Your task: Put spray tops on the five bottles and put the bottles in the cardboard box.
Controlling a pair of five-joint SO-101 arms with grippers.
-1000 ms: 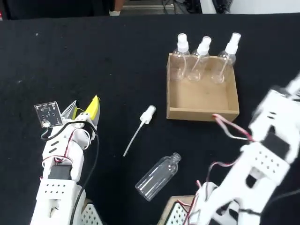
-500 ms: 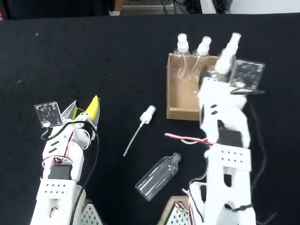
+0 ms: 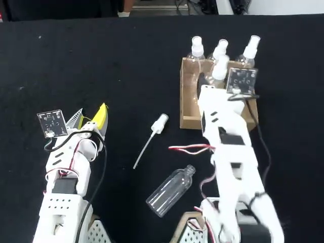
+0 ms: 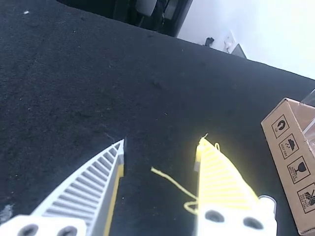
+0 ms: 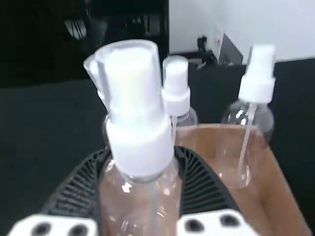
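Black cloth is spread over the table (image 3: 101, 61), and near its front left corner the left gripper (image 3: 91, 112) is seen with its white and yellow fingers (image 4: 221, 182) spread wide and nothing between them. Toward the middle a loose spray top (image 3: 152, 135) is laid flat, and between it and the front edge a bare bottle (image 3: 170, 191) is lying on its side, its neck uncapped. Further right, toward the back edge, the box (image 3: 188, 101) is set, with three capped bottles (image 3: 196, 50) stood in a row along its far wall. A fourth bottle (image 5: 133, 108), capped, is clamped upright between the black fingers of the right gripper (image 5: 140, 162) and is held at the box, just in front of that row. The step in hand is judged to be the placing of this bottle. It would next need to be lowered onto free floor without the row being knocked, then released. After that the loose top is left to be fitted on the bare bottle. The held bottle's base and much of the box floor are hidden by the right arm, so whether the bottle is touching down cannot be told. The box is cut off at the edge of the left wrist view.
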